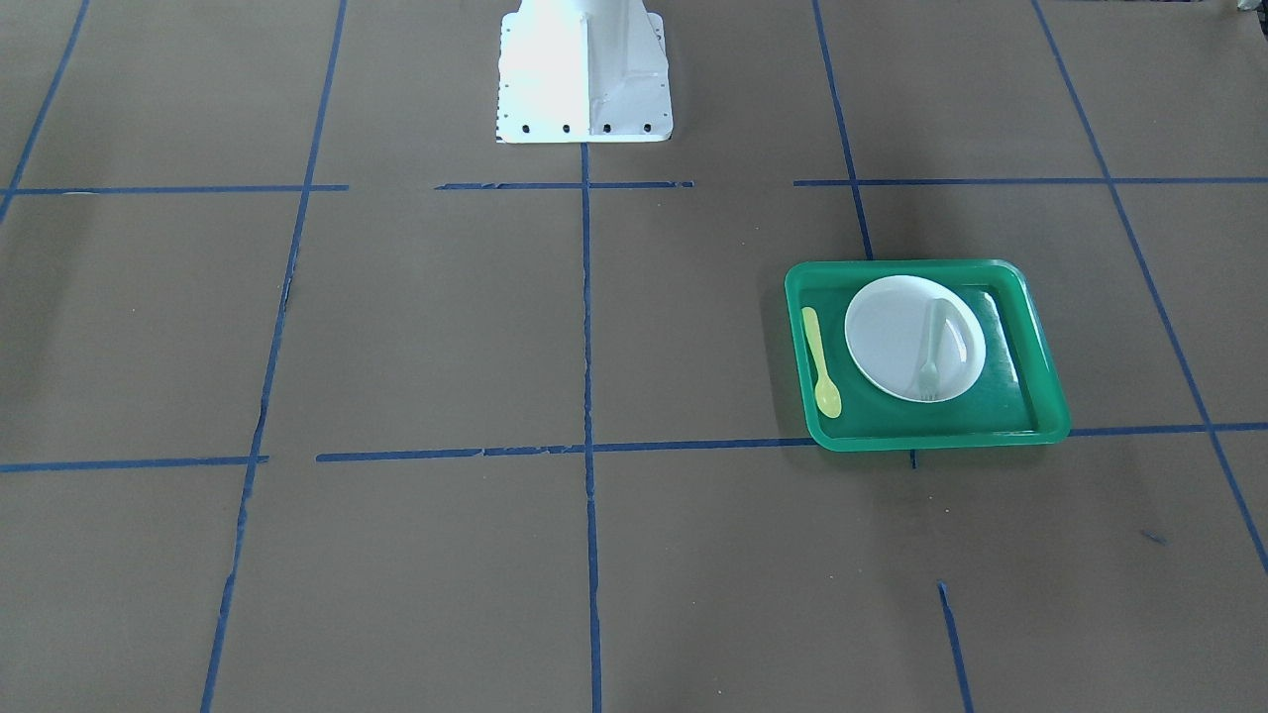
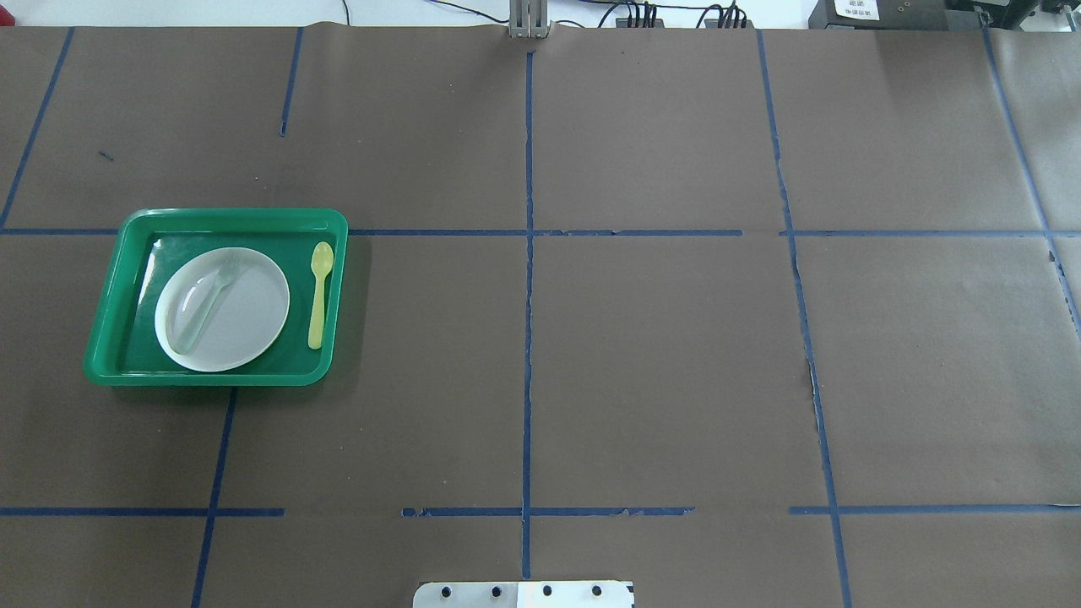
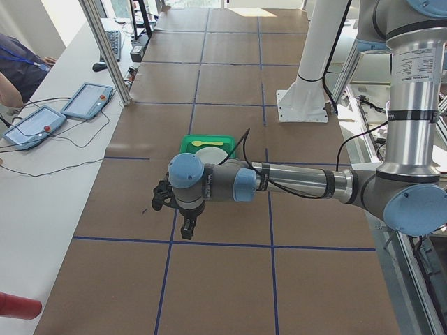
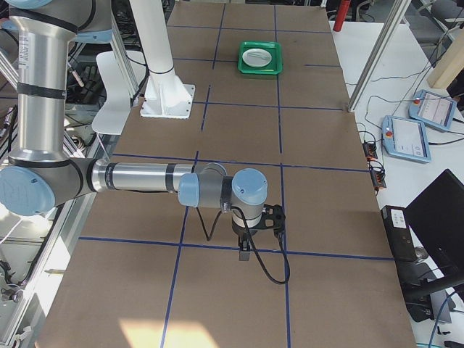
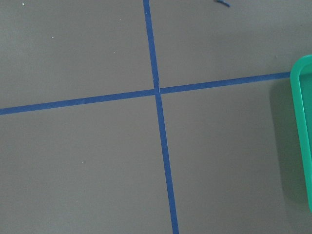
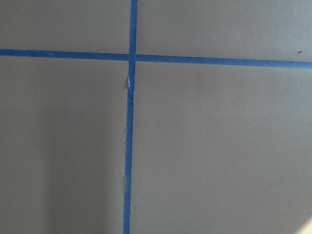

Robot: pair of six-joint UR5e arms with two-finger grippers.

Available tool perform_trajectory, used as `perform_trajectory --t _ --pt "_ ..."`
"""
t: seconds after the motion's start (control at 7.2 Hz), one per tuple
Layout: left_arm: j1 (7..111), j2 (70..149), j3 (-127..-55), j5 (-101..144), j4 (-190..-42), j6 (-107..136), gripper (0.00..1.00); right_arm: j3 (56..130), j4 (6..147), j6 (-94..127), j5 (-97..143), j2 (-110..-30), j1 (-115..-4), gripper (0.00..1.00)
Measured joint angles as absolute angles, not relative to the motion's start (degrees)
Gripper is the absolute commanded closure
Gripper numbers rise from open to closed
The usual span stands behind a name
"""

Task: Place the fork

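Note:
The pale translucent fork (image 1: 929,353) lies on the white plate (image 1: 892,337), tines toward the table's far side from the robot. The plate sits in the green tray (image 1: 931,438). The fork (image 2: 205,306), plate (image 2: 249,317) and tray (image 2: 211,377) also show in the overhead view, at the left. My left gripper (image 3: 188,229) shows only in the exterior left view, hanging above the table on the near side of the tray (image 3: 187,142). My right gripper (image 4: 245,251) shows only in the exterior right view, far from the tray (image 4: 259,69). I cannot tell whether either is open or shut.
A yellow spoon (image 1: 821,362) lies in the tray beside the plate, also in the overhead view (image 2: 318,295). The white robot base (image 1: 584,74) stands at the table's edge. The left wrist view shows the tray's rim (image 5: 301,131) at its right edge.

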State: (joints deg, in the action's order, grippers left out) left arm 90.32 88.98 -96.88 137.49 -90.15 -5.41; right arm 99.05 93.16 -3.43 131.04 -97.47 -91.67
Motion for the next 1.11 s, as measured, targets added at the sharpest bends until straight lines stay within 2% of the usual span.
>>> perform_trajectory --t 0.28,0.56,1.11 --pt "88.15 90.33 -98.65 137.21 -91.0 -5.24 0.0 99.05 93.16 -3.43 131.04 -97.47 -91.67 0.0" --pt "81.4 91.91 -101.62 134.82 -93.37 -0.2 0.0 99.08 93.16 -3.43 131.05 -97.47 -91.67 0.0" --pt "64.94 91.55 -102.22 126.21 -111.3 18.48 0.01 99.05 93.16 -3.43 131.04 -97.47 -91.67 0.0"
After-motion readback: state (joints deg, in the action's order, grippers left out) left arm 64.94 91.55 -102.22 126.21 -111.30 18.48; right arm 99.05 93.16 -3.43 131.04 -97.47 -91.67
